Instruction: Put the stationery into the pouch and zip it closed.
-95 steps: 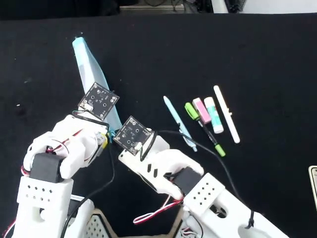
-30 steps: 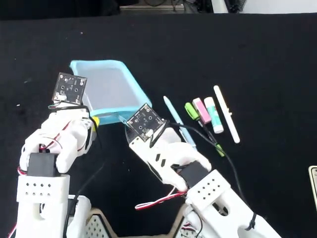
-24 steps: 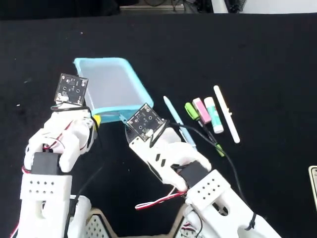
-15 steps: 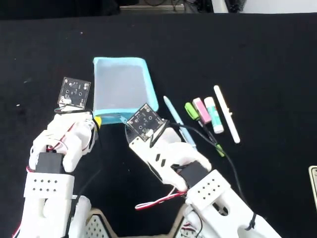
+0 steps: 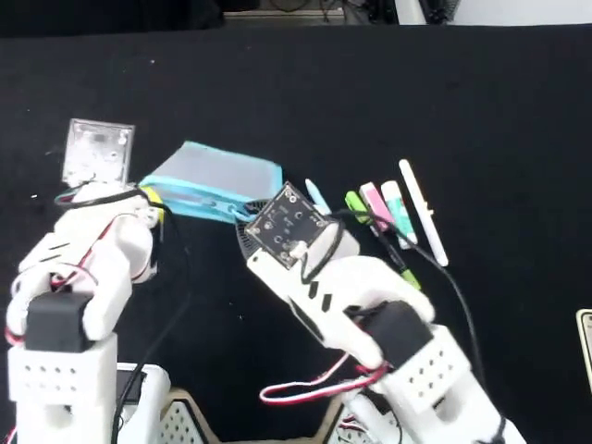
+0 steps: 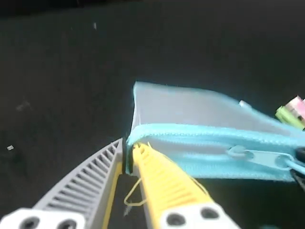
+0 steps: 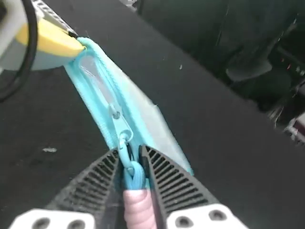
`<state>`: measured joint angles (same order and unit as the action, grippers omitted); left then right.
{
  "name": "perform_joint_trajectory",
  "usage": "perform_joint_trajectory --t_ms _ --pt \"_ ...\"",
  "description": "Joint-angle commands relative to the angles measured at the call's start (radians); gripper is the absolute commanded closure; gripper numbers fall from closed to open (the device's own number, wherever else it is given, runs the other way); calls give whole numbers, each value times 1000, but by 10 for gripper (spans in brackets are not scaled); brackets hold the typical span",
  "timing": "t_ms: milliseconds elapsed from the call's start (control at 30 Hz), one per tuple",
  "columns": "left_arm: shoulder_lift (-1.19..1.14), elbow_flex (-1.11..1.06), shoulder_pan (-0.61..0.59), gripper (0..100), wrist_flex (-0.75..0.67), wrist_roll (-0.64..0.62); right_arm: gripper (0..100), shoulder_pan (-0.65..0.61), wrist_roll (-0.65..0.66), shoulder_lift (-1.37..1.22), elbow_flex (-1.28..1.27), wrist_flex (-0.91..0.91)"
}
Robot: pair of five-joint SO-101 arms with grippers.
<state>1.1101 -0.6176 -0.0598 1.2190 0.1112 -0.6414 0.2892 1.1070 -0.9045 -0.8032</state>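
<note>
The light-blue pouch [image 5: 220,182] hangs off the table, stretched between both grippers with its zip edge toward the arms. My left gripper [image 5: 154,197] is shut on the pouch's end corner [image 6: 131,141], grey and yellow fingers pinching the seam. My right gripper [image 5: 243,220] is shut on the zipper pull [image 7: 128,164], just behind the slider [image 7: 117,116]. The stationery lies on the table to the right: a blue pen [image 5: 317,195], a green marker [image 5: 358,207], a pink highlighter [image 5: 375,202], a mint stick [image 5: 398,209] and a white pen [image 5: 421,209].
The table is covered in black cloth [image 5: 481,111], with free room behind the pouch and at the far right. The right arm's body [image 5: 370,314] lies close to the near ends of the stationery. A pale object [image 5: 585,333] shows at the right edge.
The pouch was already held up; now it is lifted higher and tipped onto its edge. The left arm has swung left and up, and the right arm has risen and shifted right.
</note>
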Motion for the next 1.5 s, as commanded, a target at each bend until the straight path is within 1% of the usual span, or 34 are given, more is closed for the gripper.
perform_joint_trajectory --t_ms 0,167,333,433,467,533,633,867,1000,1133,1300,1467 --pt "-12 180 -19 969 71 -6 988 20 38 25 174 -75" --pt "-160 367 -18 969 192 -6 988 48 38 -28 292 -186" --pt "-402 645 -12 966 411 -8 988 107 40 -177 443 -344" --pt "-548 783 -12 960 528 -6 988 104 40 -231 493 -387" --pt "-583 806 -12 948 545 -6 988 104 40 -237 501 -388" --pt "-637 831 -19 906 542 -6 988 103 40 -236 503 -388" --pt "-638 817 -13 868 542 -6 988 106 40 -231 498 -393" --pt "-649 800 -18 905 540 -6 988 104 40 -229 493 -393" --pt "-640 782 -18 975 540 -12 988 109 40 -229 493 -396" --pt "-638 782 -19 970 540 -14 988 109 40 -228 498 -408" --pt "-638 782 -19 970 540 -64 987 117 40 -228 495 -470" --pt "-638 773 -21 970 512 -63 987 204 41 -228 499 -466"
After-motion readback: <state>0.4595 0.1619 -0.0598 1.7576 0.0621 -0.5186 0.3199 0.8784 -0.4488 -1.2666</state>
